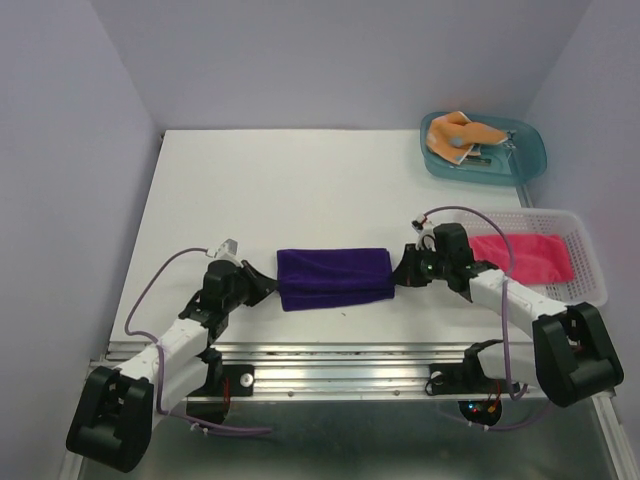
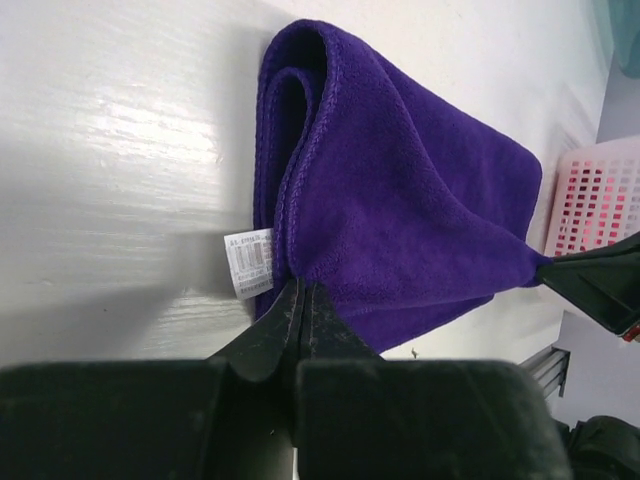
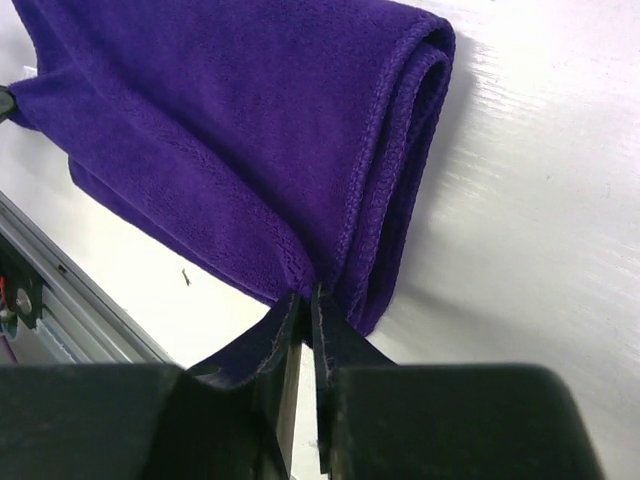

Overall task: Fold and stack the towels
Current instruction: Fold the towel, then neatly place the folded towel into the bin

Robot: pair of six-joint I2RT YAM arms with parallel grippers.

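Top view: the purple towel lies folded by the middle of the tabletop's near edge. It sits between the left gripper and the right gripper, whose fingertips you can make out here. The pink towel is in the white basket at the right edge. The orange dotted towel is crumpled in the teal tray at the far right corner.
Left wrist: the left gripper is clamped on the purple towel's corner beside a white tag, print illegible.
Right wrist: the right gripper pinches the opposite corner, a thin slit between its fingers.

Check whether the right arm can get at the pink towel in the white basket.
Probably yes, once freed: the pink towel lies uncovered in the open basket beside that arm, but the right gripper seems to pinch a corner of the purple towel.
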